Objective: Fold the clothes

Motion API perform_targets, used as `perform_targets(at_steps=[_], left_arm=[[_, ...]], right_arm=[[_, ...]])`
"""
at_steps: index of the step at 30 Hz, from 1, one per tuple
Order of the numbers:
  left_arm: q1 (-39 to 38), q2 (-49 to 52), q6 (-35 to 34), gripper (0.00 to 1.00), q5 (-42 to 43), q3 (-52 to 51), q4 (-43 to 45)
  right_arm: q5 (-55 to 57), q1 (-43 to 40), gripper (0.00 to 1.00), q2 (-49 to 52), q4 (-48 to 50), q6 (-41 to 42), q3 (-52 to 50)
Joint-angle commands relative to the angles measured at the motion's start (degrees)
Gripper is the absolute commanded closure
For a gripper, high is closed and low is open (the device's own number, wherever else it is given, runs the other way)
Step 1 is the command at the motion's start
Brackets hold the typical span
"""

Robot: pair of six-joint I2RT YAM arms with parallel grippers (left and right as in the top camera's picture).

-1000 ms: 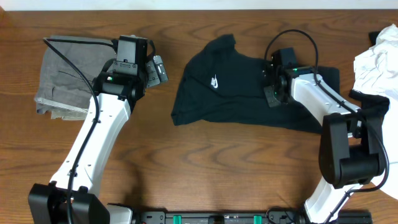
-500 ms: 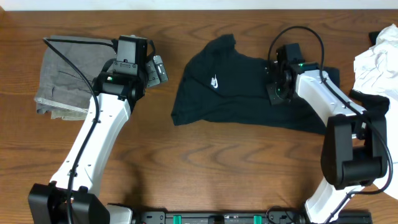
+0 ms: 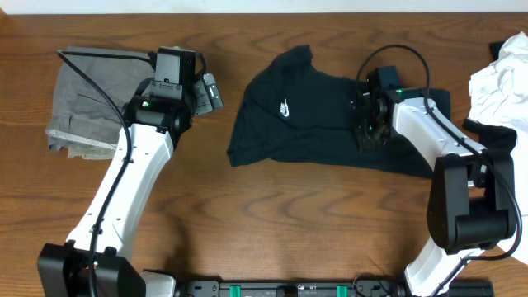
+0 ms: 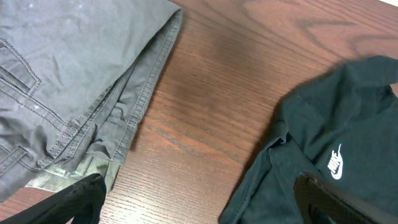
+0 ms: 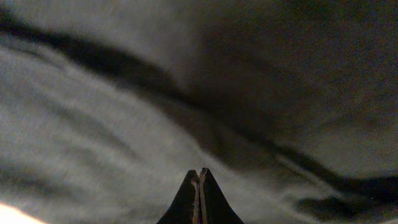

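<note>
Black T-shirt (image 3: 305,115), white logo (image 4: 336,165) apparently Nike; right hand (image 5: 199,174) pressed together, left hand (image 3: 213,92) spread.

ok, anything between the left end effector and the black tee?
Nothing visible. The left end effector hangs open over bare table, with the grey trousers on one side and the black T-shirt on the other. Only wood lies between it and the shirt's near edge.
</note>
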Motion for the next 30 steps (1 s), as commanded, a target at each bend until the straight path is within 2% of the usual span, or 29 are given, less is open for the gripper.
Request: perform_targets(at_steps=[1, 11, 19, 26, 30], left_arm=[[0.2, 0.2, -0.1, 0.02, -0.3, 0.6, 0.0], [0.2, 0.2, -0.1, 0.02, -0.3, 0.6, 0.0], [0.2, 0.2, -0.1, 0.02, -0.3, 0.6, 0.0], [0.2, 0.2, -0.1, 0.02, -0.3, 0.6, 0.0], [0.2, 0.2, -0.1, 0.02, -0.3, 0.6, 0.0]], right_arm=[[3.1, -0.9, 0.99, -0.6, 1.8, 0.8, -0.3], [1.8, -1.4, 0.99, 0.0, 2.4, 1.1, -0.3], [-9.7, -1.6, 0.99, 0.0, 1.2, 1.1, 1.0], [-8.9, -1.6, 0.99, 0.0, -2.5, 1.7, 0.4], [-3.3, -1.6, 0.99, 0.0, -0.8, 1.7, -1.2]])
